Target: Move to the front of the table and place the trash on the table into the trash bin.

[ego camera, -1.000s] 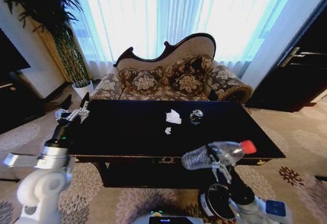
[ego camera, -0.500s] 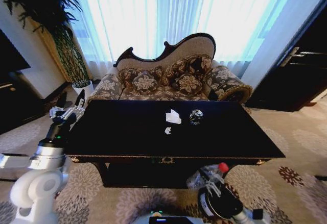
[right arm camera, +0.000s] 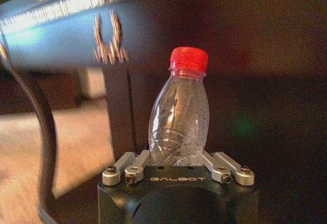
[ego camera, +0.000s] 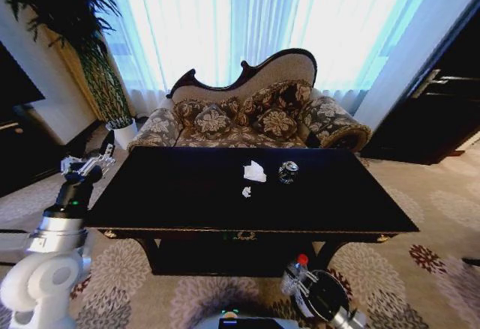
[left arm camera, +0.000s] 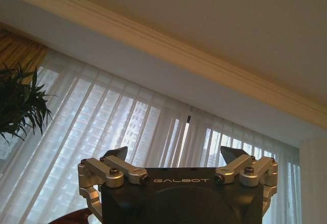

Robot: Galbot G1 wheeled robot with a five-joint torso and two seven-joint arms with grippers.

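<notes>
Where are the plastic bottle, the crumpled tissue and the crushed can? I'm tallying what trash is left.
plastic bottle (right arm camera: pixel 179 119), right wrist view, on its clear ribbed body.
crumpled tissue (ego camera: pixel 254 171), head view, on the middle of the white wad.
crushed can (ego camera: pixel 288 171), head view, on its shiny top.

The one word that can be read is "GALBOT", in pale capitals on the dark body of each gripper. In the left wrist view it sits on the left gripper (left arm camera: pixel 173 158), centred just below the gap between the two fingers (which stand spread wide apart). In the right wrist view the same word sits on the right gripper (right arm camera: pixel 176 162), directly beneath the base of the clear bottle (right arm camera: pixel 180 119) pinched between its fingers. The bottle carries no legible label.
</notes>
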